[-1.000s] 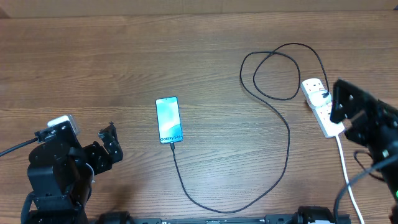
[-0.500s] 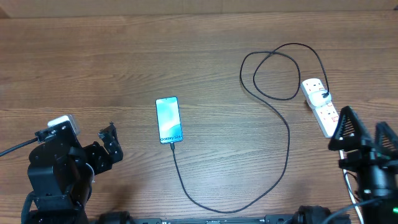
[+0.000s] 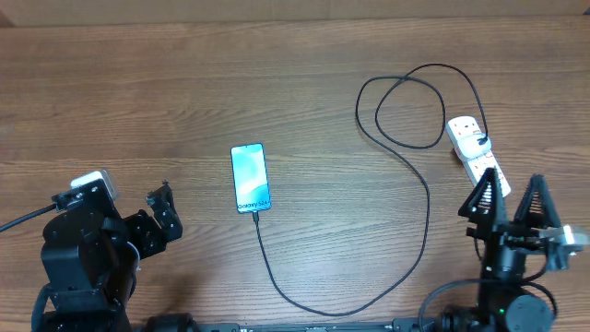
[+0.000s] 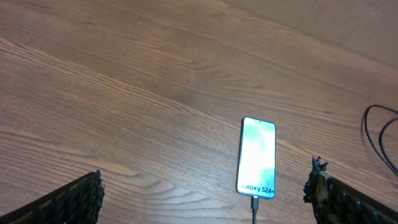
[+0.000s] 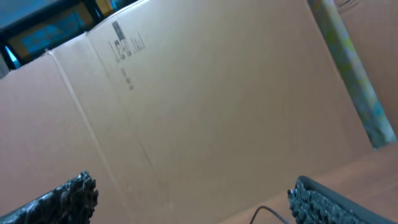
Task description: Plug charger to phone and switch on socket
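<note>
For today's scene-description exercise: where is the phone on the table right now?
In the overhead view the phone lies screen-up a little left of centre, to the right of the left gripper, with the charger meeting its near end.

Wood-grain table (image 3: pixel 138 83), brown, grain running left-right in overhead. Cardboard panel (image 5: pixel 217 112) stands along the far edge, filling most of the right wrist view. It also shows as a thin strip at the top of overhead. Dark printed marks (image 5: pixel 124 46) on its upper left, with a vertical fold line just beside them. A yellowish-green strip (image 5: pixel 348 68) runs diagonally down its right side. Blue-lit object (image 5: pixel 50 25) above the panel, too blurred to ID.
</note>
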{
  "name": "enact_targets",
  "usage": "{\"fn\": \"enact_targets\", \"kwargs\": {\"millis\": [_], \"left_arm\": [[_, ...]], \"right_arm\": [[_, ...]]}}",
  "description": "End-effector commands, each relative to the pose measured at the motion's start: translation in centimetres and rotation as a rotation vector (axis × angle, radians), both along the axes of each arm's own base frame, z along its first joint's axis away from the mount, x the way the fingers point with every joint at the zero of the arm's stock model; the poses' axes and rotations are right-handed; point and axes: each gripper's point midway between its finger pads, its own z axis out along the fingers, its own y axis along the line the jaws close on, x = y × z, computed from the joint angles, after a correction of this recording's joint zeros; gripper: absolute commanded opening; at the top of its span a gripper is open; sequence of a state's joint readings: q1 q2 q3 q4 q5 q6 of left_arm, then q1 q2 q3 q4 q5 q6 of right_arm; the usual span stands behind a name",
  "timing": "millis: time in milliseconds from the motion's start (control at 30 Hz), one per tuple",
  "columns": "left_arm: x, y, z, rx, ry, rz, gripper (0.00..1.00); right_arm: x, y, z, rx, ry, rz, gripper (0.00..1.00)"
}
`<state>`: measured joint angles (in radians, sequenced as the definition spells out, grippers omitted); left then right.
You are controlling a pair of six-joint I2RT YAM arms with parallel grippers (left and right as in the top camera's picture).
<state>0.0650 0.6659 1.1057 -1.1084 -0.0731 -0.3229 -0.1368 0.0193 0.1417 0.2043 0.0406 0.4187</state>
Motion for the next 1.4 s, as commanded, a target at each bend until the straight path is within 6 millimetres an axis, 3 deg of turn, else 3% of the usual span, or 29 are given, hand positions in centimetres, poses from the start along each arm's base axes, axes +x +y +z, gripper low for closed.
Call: {"fn": "enact_targets", "kwargs": {"millis": [0, 167, 333, 533, 1367], "left_arm": [[0.0, 0.0, 0.1, 0.003, -0.003, 0.001, 0.99], [0.0, 0.0, 0.1, 0.003, -0.003, 0.001, 1.00], [0.0, 0.0, 0.1, 0.003, -0.003, 0.001, 1.00], [0.0, 0.0, 0.1, 0.003, -0.003, 0.001, 1.00], [0.0, 0.0, 0.1, 0.003, -0.003, 0.001, 1.00]], "right_arm": [[0.5, 0.1, -1.7, -0.007, -0.002, 0.010, 1.00], [1.7, 0.0, -5.5, 0.007, 0.096, 0.014, 1.00], [2.2, -0.2, -7.5, 0.015, 0.180, 0.008, 1.00], [2.6, -0.2, -13.0, 0.012, 0.408, 0.003, 1.00], [2.6, -0.2, -13.0, -0.006, 0.409, 0.003, 1.00]]}}
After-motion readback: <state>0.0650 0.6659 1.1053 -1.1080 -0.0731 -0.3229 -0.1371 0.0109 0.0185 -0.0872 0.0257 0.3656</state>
